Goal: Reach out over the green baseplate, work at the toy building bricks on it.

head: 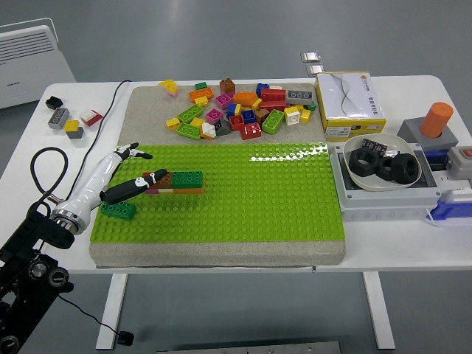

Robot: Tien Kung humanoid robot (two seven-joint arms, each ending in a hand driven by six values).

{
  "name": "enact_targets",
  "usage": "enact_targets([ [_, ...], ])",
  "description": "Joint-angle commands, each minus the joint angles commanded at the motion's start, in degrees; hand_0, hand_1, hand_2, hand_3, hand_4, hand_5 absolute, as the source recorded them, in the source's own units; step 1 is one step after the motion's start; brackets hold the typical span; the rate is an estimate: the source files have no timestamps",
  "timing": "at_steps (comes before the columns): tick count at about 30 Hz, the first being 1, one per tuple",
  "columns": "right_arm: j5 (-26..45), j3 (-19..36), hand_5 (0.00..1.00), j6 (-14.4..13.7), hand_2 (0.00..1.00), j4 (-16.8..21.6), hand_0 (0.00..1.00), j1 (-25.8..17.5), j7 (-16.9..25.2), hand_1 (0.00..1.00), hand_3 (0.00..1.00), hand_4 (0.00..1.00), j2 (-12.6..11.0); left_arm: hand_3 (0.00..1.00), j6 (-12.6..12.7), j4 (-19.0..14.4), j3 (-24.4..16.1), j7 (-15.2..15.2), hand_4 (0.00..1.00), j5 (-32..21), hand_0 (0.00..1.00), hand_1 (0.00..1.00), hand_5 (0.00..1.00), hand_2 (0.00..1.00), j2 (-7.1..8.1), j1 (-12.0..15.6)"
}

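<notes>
We see the left hand [127, 175] reaching in from the lower left over the near-left part of the green baseplate [258, 195]. Its fingers are spread and hold nothing: the upper fingers [134, 153] point right along the plate's far-left edge, and a dark finger [133, 187] stretches toward the brick stack [179, 181], its tip touching the stack or just clear of it; we cannot tell which. The stack, green, brown and red on top with orange beneath, sits on the left half of the baseplate. A dark green brick [118, 211] lies near the plate's left edge, under the wrist. Beyond the baseplate, a loose pile of bricks [236, 110] covers the grey mat. To the right stand a yellow box [349, 105], a bowl [383, 174] holding black nuts, and an orange cylinder [437, 119]. A few bricks [70, 121] sit at the table's far-left corner.
</notes>
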Motion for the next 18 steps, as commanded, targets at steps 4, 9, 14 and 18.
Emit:
enact_targets([
  [4,0.0,-0.8,0.789,-0.1,0.676,0.0,0.514,-0.2,-0.1,0.697,0.749,0.813,0.2,0.777,1.2,-2.4,-2.1,-3.2,0.850,-2.3,0.930,0.929,0.066,0.959,2.49,3.1],
  [9,0.0,-1.0,0.789,-0.2,0.676,0.0,0.514,-0.6,-0.2,0.697,0.749,0.813,0.6,0.777,0.8,-1.6,-3.0,-3.7,0.850,-1.6,0.930,0.929,0.066,0.959,7.94,5.3],
  [14,0.0,-0.7,0.791,-0.2,0.678,0.0,0.514,-1.0,-0.2,0.694,0.749,0.812,0.9,0.804,-0.8,1.5,1.6,-1.3,0.793,1.2,0.937,0.948,0.002,0.974,14.55,2.8],
  [18,0.0,0.1,0.798,-0.2,0.680,0.0,0.514,-1.2,-0.2,0.695,0.749,0.813,1.3,0.854,-1.7,3.7,6.5,0.1,0.737,3.1,0.953,0.974,0.002,0.997,19.41,-1.1],
])
